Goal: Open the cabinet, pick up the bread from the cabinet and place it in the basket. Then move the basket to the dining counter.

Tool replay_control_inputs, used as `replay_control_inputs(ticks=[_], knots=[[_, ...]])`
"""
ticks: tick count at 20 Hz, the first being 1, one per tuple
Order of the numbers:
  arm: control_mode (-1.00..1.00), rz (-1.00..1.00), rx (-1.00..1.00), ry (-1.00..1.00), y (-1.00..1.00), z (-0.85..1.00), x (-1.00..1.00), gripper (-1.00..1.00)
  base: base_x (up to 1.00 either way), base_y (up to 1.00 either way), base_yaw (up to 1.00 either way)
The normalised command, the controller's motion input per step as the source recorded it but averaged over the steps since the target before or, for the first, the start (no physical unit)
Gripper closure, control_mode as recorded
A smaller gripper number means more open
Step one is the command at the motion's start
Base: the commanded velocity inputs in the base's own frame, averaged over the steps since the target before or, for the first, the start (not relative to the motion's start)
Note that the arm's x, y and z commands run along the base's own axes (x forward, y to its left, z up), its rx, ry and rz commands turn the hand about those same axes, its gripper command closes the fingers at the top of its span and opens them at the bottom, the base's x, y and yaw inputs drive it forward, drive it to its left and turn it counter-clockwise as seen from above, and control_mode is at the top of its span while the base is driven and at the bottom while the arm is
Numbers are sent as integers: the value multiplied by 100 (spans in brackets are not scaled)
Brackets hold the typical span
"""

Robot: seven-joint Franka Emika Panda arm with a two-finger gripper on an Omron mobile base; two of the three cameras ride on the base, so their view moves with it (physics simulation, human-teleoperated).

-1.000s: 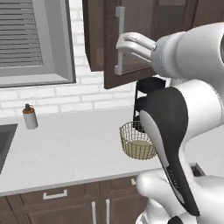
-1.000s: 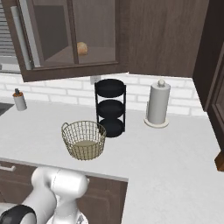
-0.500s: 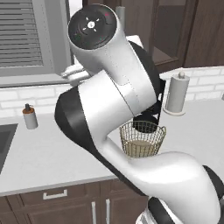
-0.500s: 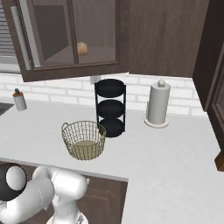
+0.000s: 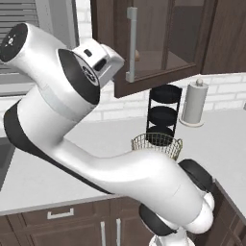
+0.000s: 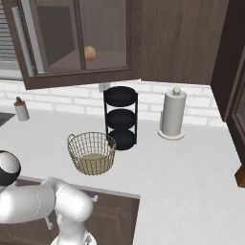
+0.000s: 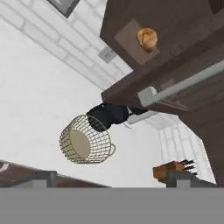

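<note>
- Golden-brown bread (image 6: 89, 52) sits inside the cabinet (image 6: 76, 43), behind its glass door.
- Wire basket (image 6: 92, 153) waits empty on the counter below.
- Gripper's opening cannot be judged.

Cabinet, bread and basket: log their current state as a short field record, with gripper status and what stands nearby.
cabinet: glass door partly open, silver bar handle not gripped
bread: on the shelf inside the cabinet, behind the glass
basket: upright on the grey worktop, empty
gripper: its tips at the bottom of the hand view, open or shut unclear, holding nothing visible
black tiered stand: just behind the basket
paper towel roll: right of the stand, by the brick wall
small bottle: far left on the worktop
</note>
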Motion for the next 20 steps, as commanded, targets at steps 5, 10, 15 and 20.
replay_control_inputs(ticks=[5,10,15,20], knots=[[-100,13,-34,11,-5,-9,57,-100,0,0,0],[-100,0,-59,-1,0,-39,11,-100,0,0,0],[-100,-1,-48,0,2,-46,53,-100,0,0,0],[-100,4,-2,1,-35,-48,79,-100,0,0,0]])
